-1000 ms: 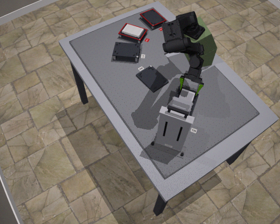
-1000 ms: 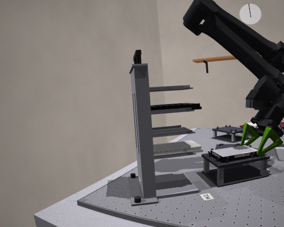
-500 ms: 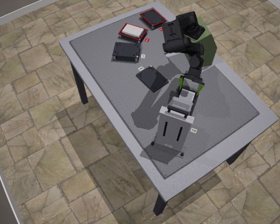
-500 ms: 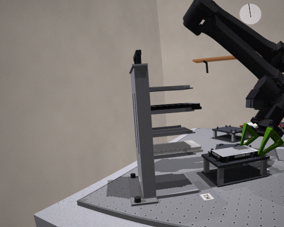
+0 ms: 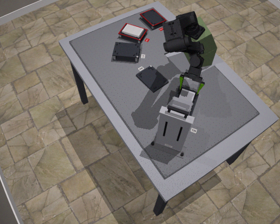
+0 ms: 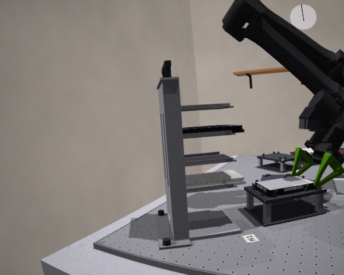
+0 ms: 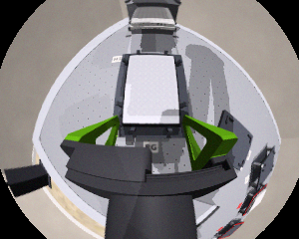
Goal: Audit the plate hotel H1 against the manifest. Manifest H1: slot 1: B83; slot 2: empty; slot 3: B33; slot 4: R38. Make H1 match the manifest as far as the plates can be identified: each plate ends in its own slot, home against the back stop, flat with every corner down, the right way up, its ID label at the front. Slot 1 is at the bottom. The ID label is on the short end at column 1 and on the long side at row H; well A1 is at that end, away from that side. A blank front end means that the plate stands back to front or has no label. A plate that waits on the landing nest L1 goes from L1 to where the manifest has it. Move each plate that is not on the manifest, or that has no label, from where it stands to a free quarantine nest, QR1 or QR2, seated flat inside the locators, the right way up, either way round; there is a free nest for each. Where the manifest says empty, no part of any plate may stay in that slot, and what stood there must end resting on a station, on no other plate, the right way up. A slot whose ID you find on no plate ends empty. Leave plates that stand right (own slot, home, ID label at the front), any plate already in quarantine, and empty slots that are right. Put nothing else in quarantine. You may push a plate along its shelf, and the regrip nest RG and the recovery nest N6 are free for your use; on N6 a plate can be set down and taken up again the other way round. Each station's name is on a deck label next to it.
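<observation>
The plate hotel H1 (image 5: 175,130) (image 6: 170,160) stands near the table's front. In the side view a black plate (image 6: 212,129) lies in slot 3 and a light grey plate (image 6: 215,177) in slot 1. The shelves of slot 2 (image 6: 209,158) and slot 4 (image 6: 206,106) look bare. A white-topped plate (image 5: 185,95) (image 6: 281,184) (image 7: 149,90) rests flat on the raised black nest (image 6: 284,199) in front of the hotel. My gripper (image 5: 191,84) (image 6: 314,171) (image 7: 150,119) is open. Its green fingers stand on either side of the plate's end away from the hotel, apart from its sides.
Two red-framed nests stand at the back: one (image 5: 133,31) holds a white plate, the other (image 5: 152,17) is dark and bare. A black raised nest (image 5: 126,50) and a flat dark pad (image 5: 151,78) lie between them and the hotel.
</observation>
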You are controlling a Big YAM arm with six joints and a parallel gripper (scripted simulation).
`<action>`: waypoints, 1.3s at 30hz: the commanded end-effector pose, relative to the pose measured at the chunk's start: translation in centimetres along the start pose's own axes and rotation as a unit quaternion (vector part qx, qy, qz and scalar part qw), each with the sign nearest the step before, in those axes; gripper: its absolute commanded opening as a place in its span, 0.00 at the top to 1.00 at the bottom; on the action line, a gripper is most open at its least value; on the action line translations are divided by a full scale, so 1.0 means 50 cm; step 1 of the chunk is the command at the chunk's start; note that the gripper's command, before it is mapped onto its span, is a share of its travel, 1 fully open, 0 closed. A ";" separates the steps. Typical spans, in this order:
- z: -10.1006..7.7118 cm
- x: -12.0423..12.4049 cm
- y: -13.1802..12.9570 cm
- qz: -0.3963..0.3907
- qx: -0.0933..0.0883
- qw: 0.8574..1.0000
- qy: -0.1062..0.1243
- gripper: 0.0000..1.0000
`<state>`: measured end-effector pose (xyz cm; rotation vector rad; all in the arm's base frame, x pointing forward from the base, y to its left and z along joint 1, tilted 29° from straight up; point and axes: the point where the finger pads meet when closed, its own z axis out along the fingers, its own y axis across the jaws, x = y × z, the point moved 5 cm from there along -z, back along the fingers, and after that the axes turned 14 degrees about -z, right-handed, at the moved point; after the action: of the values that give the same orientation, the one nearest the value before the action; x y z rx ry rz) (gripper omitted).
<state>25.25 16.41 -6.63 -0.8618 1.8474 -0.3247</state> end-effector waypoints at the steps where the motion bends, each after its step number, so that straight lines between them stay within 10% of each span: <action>1: -0.026 -0.015 -0.006 0.004 -0.003 1.000 -0.008 0.00; 39: -0.090 -0.092 -0.021 0.017 0.006 1.000 -0.022 0.00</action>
<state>22.67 17.68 -1.09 -0.8388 1.8133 -0.3105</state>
